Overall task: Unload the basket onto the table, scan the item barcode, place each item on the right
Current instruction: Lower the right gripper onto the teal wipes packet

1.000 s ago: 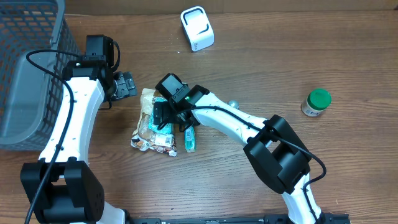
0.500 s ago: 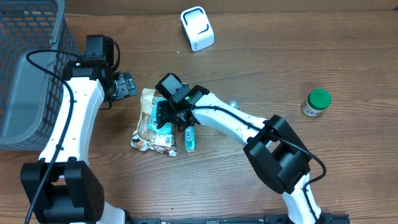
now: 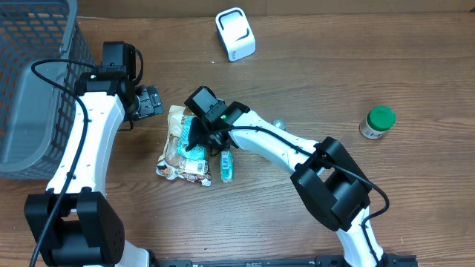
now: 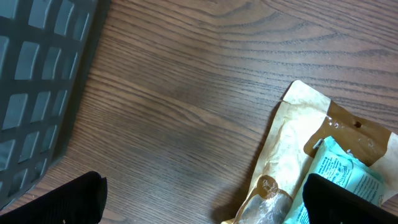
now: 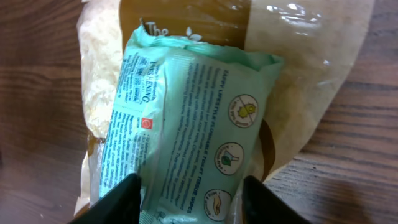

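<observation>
the right gripper (image 5: 193, 202) has drawn its fingers (image 5: 121, 199) in since a second ago; everything else lies as it did. it now pinches the near end of the teal pack (image 5: 186, 112), one finger against each long edge. the pack lies printed side up on a tan bag (image 5: 317, 68) on the table (image 3: 312, 81), its far end pointing away from the wrist. from overhead the gripper covers only part of the pack. a small teal tube (image 3: 226, 165) lies just beside the bag. the left gripper (image 4: 205, 208) stands wide, holding nothing, over bare wood by the bag's corner, near the basket (image 3: 30, 67). the scanner (image 3: 235, 33) sits well apart.
</observation>
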You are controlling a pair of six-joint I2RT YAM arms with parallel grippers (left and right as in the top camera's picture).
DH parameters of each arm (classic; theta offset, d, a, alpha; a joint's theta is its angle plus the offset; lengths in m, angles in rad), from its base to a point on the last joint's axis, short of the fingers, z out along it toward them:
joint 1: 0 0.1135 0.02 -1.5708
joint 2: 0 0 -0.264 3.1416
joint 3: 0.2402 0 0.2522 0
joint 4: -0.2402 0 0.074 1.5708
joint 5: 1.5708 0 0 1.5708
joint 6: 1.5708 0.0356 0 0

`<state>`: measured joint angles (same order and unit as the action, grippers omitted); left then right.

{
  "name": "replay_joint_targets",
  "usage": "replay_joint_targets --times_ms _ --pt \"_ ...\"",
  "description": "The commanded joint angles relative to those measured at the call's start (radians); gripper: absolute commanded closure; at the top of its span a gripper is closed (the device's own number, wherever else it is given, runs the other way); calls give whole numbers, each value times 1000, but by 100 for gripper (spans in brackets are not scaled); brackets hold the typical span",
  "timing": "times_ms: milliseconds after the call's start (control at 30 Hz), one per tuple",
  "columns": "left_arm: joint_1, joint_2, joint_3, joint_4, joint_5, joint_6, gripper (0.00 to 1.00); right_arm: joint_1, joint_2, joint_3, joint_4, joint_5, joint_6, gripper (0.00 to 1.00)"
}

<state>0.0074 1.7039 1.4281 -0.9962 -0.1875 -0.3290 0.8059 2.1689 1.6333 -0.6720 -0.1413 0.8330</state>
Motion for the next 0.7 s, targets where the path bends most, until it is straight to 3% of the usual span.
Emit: replay_joint_targets --times_ms 0,300,467,667 --pt "-1 -4 14 2 -3 19 1 0 -1 13 6 13 12 60" --pt "-1 -4 14 2 -3 19 0 7 -1 13 6 18 12 67" --pt "-1 -4 14 2 -3 19 0 8 -1 14 10 20 7 96" --pt "-1 -4 14 2 -3 19 1 -19 -26 57 3 19 -96 96"
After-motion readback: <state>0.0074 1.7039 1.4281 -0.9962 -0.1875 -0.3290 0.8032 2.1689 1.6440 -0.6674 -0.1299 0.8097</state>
